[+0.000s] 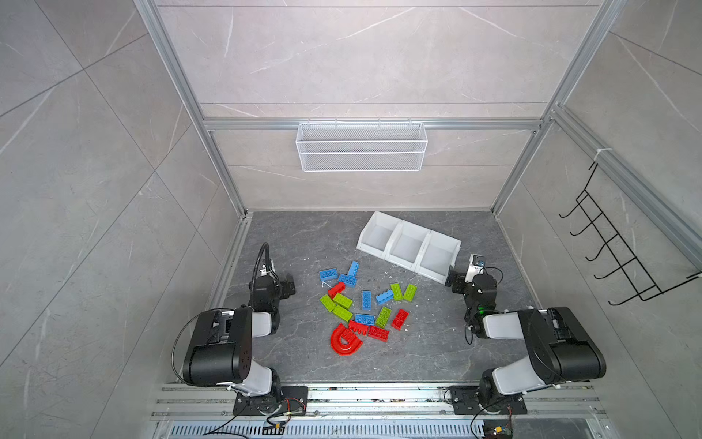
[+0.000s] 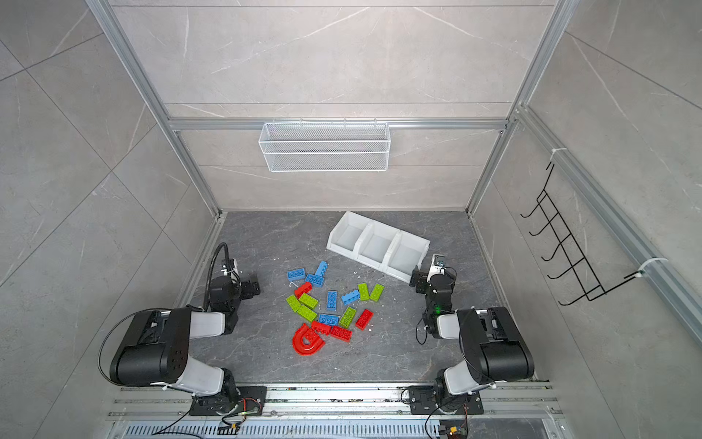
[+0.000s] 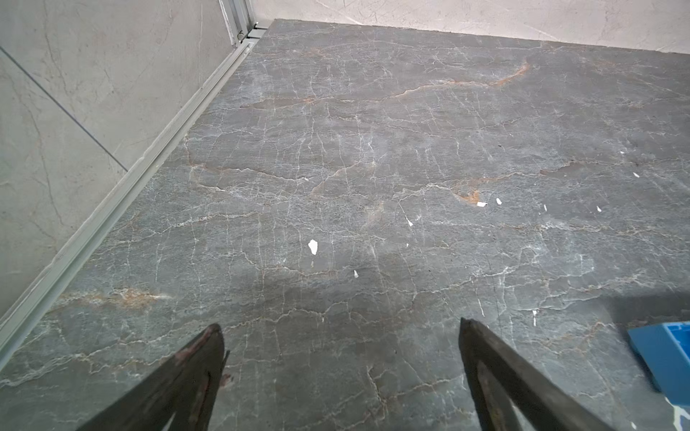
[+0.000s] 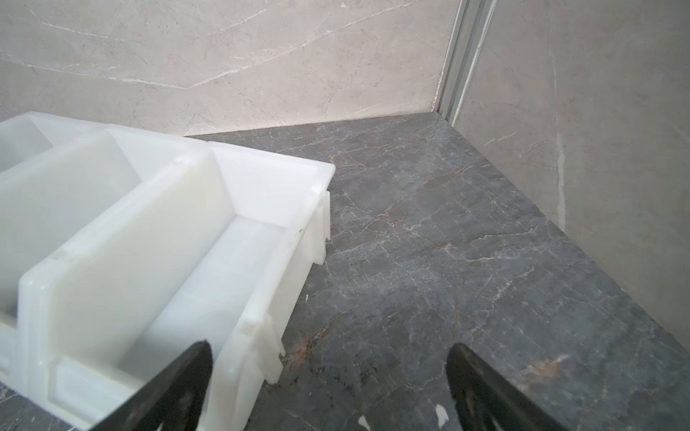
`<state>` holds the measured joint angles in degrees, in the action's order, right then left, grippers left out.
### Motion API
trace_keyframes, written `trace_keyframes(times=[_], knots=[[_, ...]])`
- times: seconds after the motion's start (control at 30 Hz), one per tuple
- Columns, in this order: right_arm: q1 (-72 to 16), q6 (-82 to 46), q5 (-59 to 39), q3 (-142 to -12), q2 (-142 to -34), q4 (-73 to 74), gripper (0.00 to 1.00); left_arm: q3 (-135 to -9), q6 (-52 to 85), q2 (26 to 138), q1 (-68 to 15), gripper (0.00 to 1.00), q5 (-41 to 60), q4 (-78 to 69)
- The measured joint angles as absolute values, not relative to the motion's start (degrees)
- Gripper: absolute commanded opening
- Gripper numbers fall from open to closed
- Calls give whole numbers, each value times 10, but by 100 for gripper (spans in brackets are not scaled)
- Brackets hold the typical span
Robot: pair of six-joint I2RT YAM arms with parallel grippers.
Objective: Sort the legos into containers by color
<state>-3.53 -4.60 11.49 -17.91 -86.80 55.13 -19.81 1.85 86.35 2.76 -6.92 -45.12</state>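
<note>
Red, blue and green legos (image 1: pixel 366 299) lie scattered centrally, none sorted; the containers (image 1: pixel 423 249) stand empty at the back, just right of centre. Left gripper (image 3: pixel 339 324) and right gripper (image 4: pixel 328 345) flank the pile, both spread wide and empty, likely poised to begin.

Left gripper (image 3: pixel 339 324) and right gripper (image 4: pixel 328 345) both stand spread wide

Glossy plastic legos (image 1: pixel 362 304) and translucent white plastic containers (image 1: pixel 408 247) on a matt veined-stone table (image 1: pixel 304 235)
</note>
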Motion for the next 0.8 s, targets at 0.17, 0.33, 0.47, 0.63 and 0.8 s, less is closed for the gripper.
trace_keyframes(times=[0.17,0.33,0.47,0.63,0.8], knots=[[-35,-46,115,-179,-868,551,100,-198,18,863,28,100,-69,-451],[-35,-46,115,-179,-868,551,100,-198,18,863,28,100,-69,-451],[-35,-46,115,-179,-868,551,100,-198,18,863,28,100,-69,-451],[-35,-45,115,-179,-868,551,100,-198,18,863,28,100,-69,-451],[-35,-40,106,-183,-868,544,100,-198,18,863,28,100,-69,-451]])
